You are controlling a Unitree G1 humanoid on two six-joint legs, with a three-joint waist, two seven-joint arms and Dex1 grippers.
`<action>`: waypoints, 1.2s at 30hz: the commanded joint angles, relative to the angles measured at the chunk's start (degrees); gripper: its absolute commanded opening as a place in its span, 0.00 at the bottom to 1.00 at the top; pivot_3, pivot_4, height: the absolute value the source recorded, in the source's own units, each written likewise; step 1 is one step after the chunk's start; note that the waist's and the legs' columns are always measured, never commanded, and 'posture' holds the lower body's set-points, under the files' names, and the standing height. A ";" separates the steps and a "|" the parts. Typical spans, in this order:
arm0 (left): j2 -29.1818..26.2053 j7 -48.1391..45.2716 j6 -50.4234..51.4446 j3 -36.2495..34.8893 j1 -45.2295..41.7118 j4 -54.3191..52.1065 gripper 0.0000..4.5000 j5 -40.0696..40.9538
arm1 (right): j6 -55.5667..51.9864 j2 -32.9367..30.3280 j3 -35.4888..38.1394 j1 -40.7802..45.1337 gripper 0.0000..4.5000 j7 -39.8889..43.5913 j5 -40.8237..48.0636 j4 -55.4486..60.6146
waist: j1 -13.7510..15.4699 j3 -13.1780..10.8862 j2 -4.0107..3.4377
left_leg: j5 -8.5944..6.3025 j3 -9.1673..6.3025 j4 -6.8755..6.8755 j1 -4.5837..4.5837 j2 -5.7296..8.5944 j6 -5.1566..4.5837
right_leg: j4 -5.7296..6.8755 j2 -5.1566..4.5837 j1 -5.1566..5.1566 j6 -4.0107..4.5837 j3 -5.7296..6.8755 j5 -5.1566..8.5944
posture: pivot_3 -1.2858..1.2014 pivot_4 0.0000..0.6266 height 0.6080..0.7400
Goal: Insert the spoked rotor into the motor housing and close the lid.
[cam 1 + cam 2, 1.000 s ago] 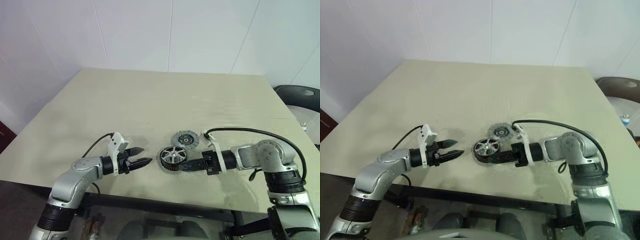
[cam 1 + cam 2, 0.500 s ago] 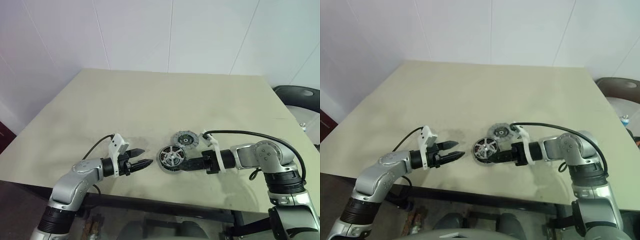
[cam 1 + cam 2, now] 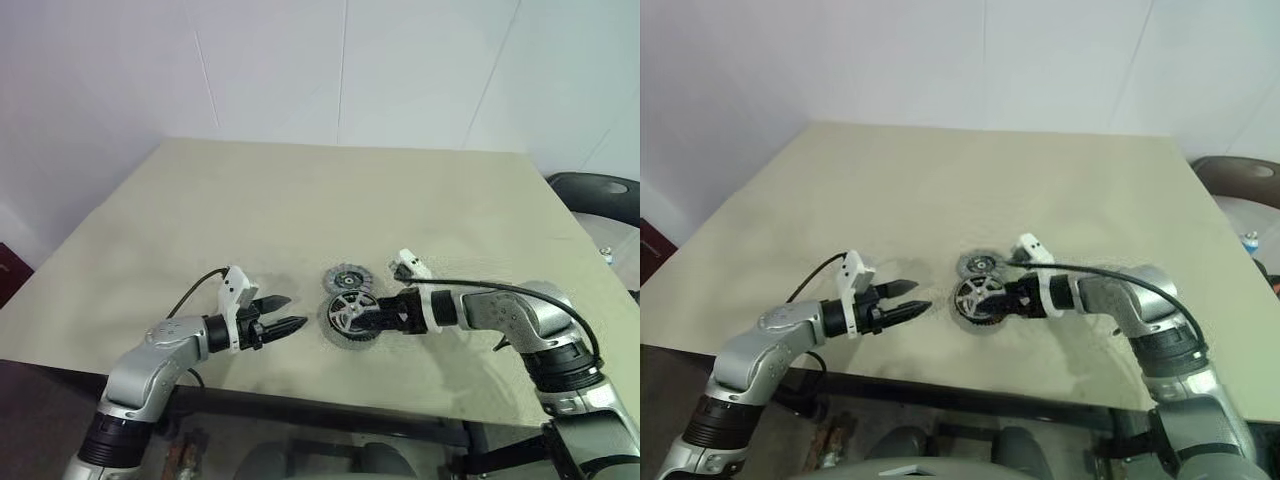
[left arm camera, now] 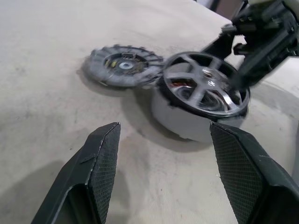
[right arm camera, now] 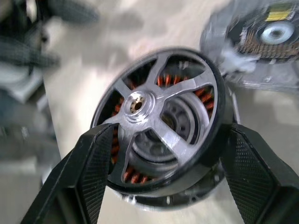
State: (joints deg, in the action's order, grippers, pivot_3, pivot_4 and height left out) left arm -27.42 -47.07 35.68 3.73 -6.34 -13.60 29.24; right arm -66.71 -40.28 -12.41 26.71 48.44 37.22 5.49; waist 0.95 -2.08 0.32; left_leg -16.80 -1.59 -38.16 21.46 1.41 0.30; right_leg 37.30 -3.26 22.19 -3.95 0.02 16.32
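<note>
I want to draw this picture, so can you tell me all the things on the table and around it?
spoked rotor: one, black rim with silvery spokes, near the table's front edge, tilted on the housing, between the right hand's fingers
motor housing: one, silver-grey with copper windings, under the rotor
lid: one, silver-grey, flat on the table just behind the housing
table: one, beige
chair: one, dark, beyond the table's right corner
left hand: black fingers, open, holding nothing, left of the rotor
right hand: black fingers, around the rotor

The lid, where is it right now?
The lid lies flat on the table, just behind the spoked wheel held in the right hand.
</note>
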 commanded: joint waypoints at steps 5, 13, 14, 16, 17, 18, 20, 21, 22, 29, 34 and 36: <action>-0.21 -0.15 -1.12 -0.75 -0.62 -0.66 0.72 0.18 | 6.16 -8.19 -5.76 -2.93 0.79 11.62 -3.81 -0.02 | -0.12 0.02 0.05 | -0.07 0.01 0.00 0.00 0.01 -0.11 | -0.18 -0.02 -0.10 0.00 0.00 0.00 | 0.52 0.00 1.00; -0.34 -0.55 -1.61 -1.06 -1.06 0.20 0.72 0.13 | 7.60 -6.36 -6.42 -2.51 0.79 13.67 -5.34 0.55 | -0.14 0.03 0.07 | -0.07 -0.01 0.01 -0.03 -0.03 -0.10 | -0.16 -0.02 -0.09 0.04 -0.01 0.02 | 0.52 0.00 1.00; -0.32 -0.50 -1.60 -1.13 -1.08 0.21 0.72 0.19 | 7.60 -6.05 -6.22 -2.24 0.79 13.69 -5.44 0.51 | -0.20 0.03 0.06 | -0.07 -0.01 0.01 -0.03 -0.03 -0.10 | -0.16 -0.03 -0.08 0.07 -0.01 0.04 | 0.52 0.00 1.00; -0.27 -0.39 -1.66 -1.11 -1.00 0.19 0.72 0.16 | 6.79 -4.82 -5.19 -0.96 0.79 13.25 -5.09 -0.38 | -0.29 0.03 0.07 | -0.07 -0.01 0.02 -0.02 -0.04 -0.10 | -0.16 -0.03 -0.06 0.13 -0.02 0.07 | 0.52 0.00 1.00; -0.18 -0.27 -1.67 -1.03 -0.92 0.11 0.72 0.12 | 6.36 -4.33 -4.56 -0.11 0.79 13.64 -4.51 -0.62 | -0.37 0.03 0.07 | -0.07 -0.01 0.03 -0.03 -0.05 -0.10 | -0.15 -0.03 -0.05 0.13 -0.02 0.08 | 0.52 0.00 1.00; -0.09 -0.16 -1.69 -0.94 -0.85 0.04 0.72 0.10 | 6.09 -4.06 -4.07 0.55 0.79 14.26 -3.98 -0.61 | -0.38 0.03 0.07 | -0.07 -0.01 0.03 -0.02 -0.07 -0.09 | -0.14 -0.03 -0.03 0.16 -0.02 0.09 | 0.52 0.00 1.00; 0.10 0.11 -1.69 -0.74 -0.81 -0.16 0.72 0.08 | 5.27 -3.68 -2.99 2.08 0.79 15.85 -2.52 -0.31 | -0.34 0.01 0.04 | -0.07 -0.01 0.04 -0.02 -0.09 -0.09 | -0.12 -0.03 -0.01 0.17 -0.02 0.09 | 0.52 0.00 1.00; 0.21 0.26 -1.62 -0.71 -0.86 -0.24 0.72 0.13 | 4.44 -3.33 -2.21 2.98 0.79 16.55 -1.43 -0.20 | -0.27 0.01 0.03 | -0.07 -0.01 0.04 -0.01 -0.09 -0.09 | -0.11 -0.03 0.02 0.17 -0.02 0.10 | 0.52 0.00 1.00; 0.32 0.40 -1.59 -0.72 -0.94 -0.25 0.72 0.17 | 3.87 -2.80 -1.30 3.86 0.79 16.98 -0.48 -0.18 | -0.21 0.00 0.02 | -0.06 -0.01 0.04 0.02 -0.09 -0.09 | -0.10 -0.03 0.04 0.17 -0.02 0.09 | 0.52 0.00 1.00; 0.25 0.24 -2.11 -0.87 -0.94 0.39 0.72 0.01 | -0.62 -1.90 2.01 9.40 0.79 20.32 7.10 5.01 | -0.06 0.00 0.02 | -0.07 -0.01 0.12 0.23 -0.06 -0.08 | -0.19 -0.08 0.24 0.04 -0.02 0.02 | 0.52 0.00 1.00; 0.19 0.15 -2.35 -1.03 -0.83 0.48 0.72 0.12 | 11.65 -12.98 -5.85 5.12 0.79 31.03 -1.47 7.67 | 0.16 0.00 0.02 | -0.08 -0.01 0.11 0.59 0.03 -0.09 | -0.23 -0.21 0.53 0.05 0.00 0.02 | 0.52 0.00 1.00; 0.23 0.19 -2.35 -1.03 -0.88 0.50 0.72 0.14 | 19.08 -16.27 -8.27 3.27 0.79 33.97 -6.63 5.99 | -0.10 0.00 0.02 | -0.10 0.01 0.07 0.69 0.08 -0.13 | -0.26 -0.26 0.58 0.05 -0.01 0.02 | 0.52 0.00 1.00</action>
State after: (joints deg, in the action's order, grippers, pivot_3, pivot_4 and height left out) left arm -27.01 -46.72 34.41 3.53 -6.49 -12.28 29.23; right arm -53.47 -55.28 -19.66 30.04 79.55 33.90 11.84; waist 0.86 -2.08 0.34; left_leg -16.90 -1.57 -38.09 22.16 1.49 0.17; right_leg 37.04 -3.52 22.79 -3.90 0.01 16.34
